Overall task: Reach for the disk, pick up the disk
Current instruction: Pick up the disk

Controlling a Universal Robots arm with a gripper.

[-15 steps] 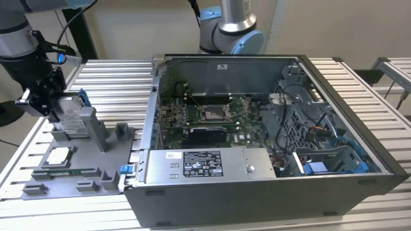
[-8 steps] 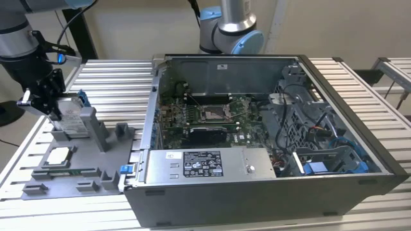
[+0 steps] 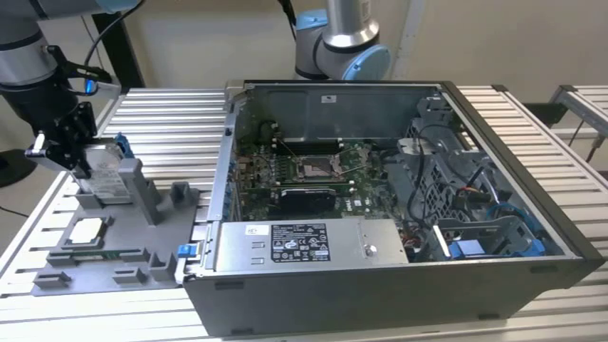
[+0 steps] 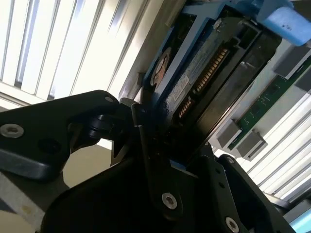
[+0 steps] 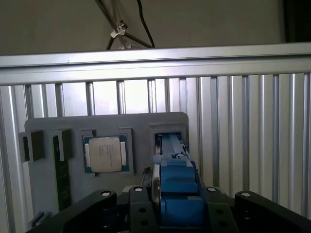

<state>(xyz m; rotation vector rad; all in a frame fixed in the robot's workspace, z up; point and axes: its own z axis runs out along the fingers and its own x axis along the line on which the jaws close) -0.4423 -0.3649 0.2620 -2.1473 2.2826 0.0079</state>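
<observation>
The disk (image 3: 107,169) stands on edge in a slot of the grey fixture plate (image 3: 142,242), at the exterior view's left. It is silver-grey with a white label and a bright blue bracket. My gripper (image 3: 76,160) comes down on it from above, one black finger on each side, and looks shut on it. The second wrist view has the disk (image 4: 194,82) running up between the fingers (image 4: 141,131), its connector edge and blue frame showing. In the first wrist view the blue bracket (image 5: 177,187) sits between the gripper (image 5: 177,206) and the slot.
An open computer case (image 3: 380,192) with a grey power supply box (image 3: 304,246) fills the table's middle. A small square silver chip (image 5: 104,154) and a green memory stick (image 5: 60,170) lie on the fixture plate. A second robot arm (image 3: 342,35) stands behind the case.
</observation>
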